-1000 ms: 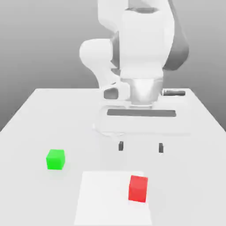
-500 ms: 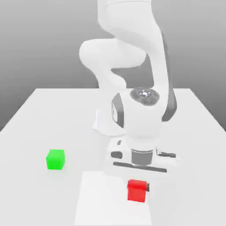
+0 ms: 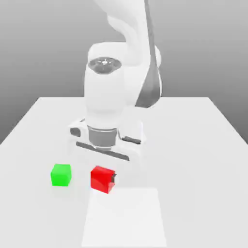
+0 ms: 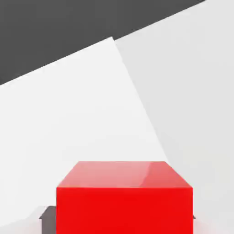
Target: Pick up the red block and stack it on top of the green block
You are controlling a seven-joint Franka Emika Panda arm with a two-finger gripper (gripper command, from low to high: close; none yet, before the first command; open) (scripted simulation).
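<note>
Red block [image 3: 102,179] is held by the gripper [image 3: 103,178], and it seems to be kept up off the table [image 3: 198,169]. The big job, one block put on top of the other, is not done. The first half, the picking up, can be called done, since the red block is pinched between the two fingers. In the exterior view, the red block is seen near the green block [image 3: 61,175], on the side toward the exterior view's right, and a gap is left between them. The red block is turned a bit, so its sides are not lined up with those of the green block. Next, it should be carried across the gap, high enough that the green block is not bumped. Then it should be set straight over the green block and put down softly. Last comes the smallest part: the red block should be let go and the gripper lifted away.

Now the things can be counted, from big to small. One table is seen. One robot arm [image 3: 104,97] is seen over it, with one gripper at its end. One white square [image 3: 123,218] is seen flat on the table, and nothing is set on it. Two blocks are seen, one red and one green, and they look about the same size.
</note>
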